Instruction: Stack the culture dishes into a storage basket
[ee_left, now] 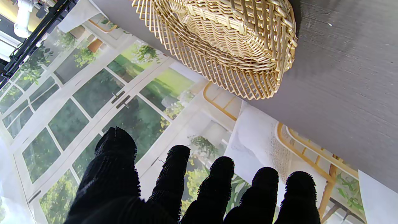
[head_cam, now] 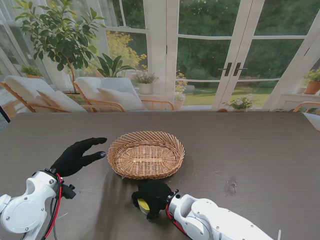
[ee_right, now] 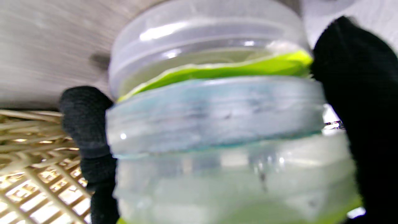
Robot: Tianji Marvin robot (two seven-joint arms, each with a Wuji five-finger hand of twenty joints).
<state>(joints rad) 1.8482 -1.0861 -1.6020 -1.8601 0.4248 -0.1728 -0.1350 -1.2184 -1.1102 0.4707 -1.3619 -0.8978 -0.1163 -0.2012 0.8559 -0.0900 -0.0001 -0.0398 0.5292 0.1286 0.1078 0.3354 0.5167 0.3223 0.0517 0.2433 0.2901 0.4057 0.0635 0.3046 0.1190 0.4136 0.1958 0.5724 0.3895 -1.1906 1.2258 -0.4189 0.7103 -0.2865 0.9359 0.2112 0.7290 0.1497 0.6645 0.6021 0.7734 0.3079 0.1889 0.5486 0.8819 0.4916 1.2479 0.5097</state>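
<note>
I see the table (head_cam: 240,145) first, a broad dark slab with a fine streaked grain and a small pale smudge (head_cam: 230,187) to my right. On its middle sits the basket (head_cam: 146,154), an oval of pale woven wicker, tight flat weave on the floor and an open flared lattice at the rim; I make out nothing inside it. From the left wrist view its wall shows thick twisted strands over thin splayed stakes.

My right arm (head_cam: 220,222) is smooth white shell with red and black cable at the wrist. Its hand (head_cam: 151,196), in a black knit glove, is closed around the dishes (ee_right: 217,124) just on my side of the basket's near rim. In the right wrist view these are a stack of clear round plastic dishes with ridged lids, one layer bright yellow-green, one cloudy blue-grey, pinched between black fingers (ee_right: 85,124) on either side; the picture is blurred, so I cannot count them.

My left hand (head_cam: 77,156) hovers left of the basket, apart from it, fingers spread and straight, holding nothing.
</note>
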